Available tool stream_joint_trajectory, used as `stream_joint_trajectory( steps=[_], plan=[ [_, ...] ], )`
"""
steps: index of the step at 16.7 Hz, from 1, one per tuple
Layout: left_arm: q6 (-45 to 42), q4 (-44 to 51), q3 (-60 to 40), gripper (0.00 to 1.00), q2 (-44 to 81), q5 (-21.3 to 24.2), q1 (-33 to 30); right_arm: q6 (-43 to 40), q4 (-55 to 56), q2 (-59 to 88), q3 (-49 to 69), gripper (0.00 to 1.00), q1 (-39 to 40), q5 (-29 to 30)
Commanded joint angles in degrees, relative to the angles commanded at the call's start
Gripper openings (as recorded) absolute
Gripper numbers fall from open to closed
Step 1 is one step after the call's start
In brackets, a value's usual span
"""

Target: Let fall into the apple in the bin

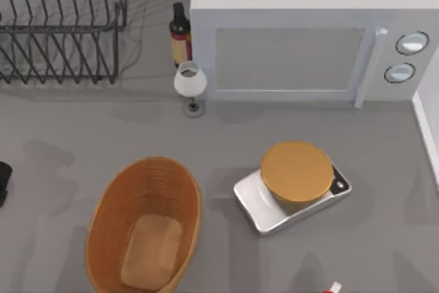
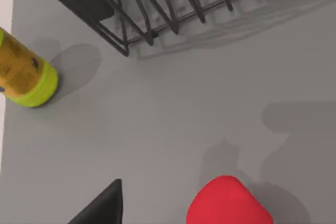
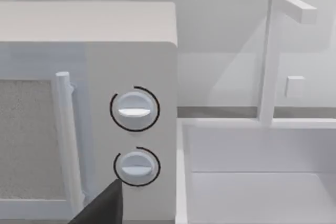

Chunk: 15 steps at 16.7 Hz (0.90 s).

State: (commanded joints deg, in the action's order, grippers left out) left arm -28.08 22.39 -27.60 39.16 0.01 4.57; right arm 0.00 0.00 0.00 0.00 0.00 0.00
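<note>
Red and smooth, the apple [image 2: 228, 203] lies on the grey counter [image 2: 173, 114] just beside the left claw [image 2: 102, 208], of which a dark wedge shows at the edge of the left wrist view. I cannot tell whether this claw is apart or together. The apple's shadow falls on the counter around it. Farther out from the claw stands a dark wire rack [image 2: 157, 9], and off to one side, well apart from the apple, a yellow can [image 2: 21, 72] with a green rim.

In the top view a dark bit of the left arm [image 1: 3, 182] sits at the counter's left edge. The bin [image 1: 110, 217], orange-brown wicker, lies to the right of that arm, with its pale tan bottom in plain sight. Farther right again is a steel scale [image 1: 260, 204] with a round orange top. At the back stand a dark bottle [image 1: 180, 32], a wine glass [image 1: 190, 81] and a white microwave [image 1: 288, 53]. A small red-and-white thing [image 1: 332, 287] pokes in at the near edge.

The right claw [image 3: 102, 205] faces the microwave's two knobs [image 3: 134, 109], which are near it; a white basin [image 3: 262, 192] lies beside the microwave. I cannot tell this claw's state either.
</note>
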Motion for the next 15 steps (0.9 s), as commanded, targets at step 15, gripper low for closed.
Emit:
stream_joint_trajectory(
  steps=[15],
  plan=[
    [-43.73, 35.01, -42.83, 1.00, 63.47, 0.04, 7.07, 0.00, 0.00, 0.00, 0.00, 1.00, 0.00, 0.00]
  ],
)
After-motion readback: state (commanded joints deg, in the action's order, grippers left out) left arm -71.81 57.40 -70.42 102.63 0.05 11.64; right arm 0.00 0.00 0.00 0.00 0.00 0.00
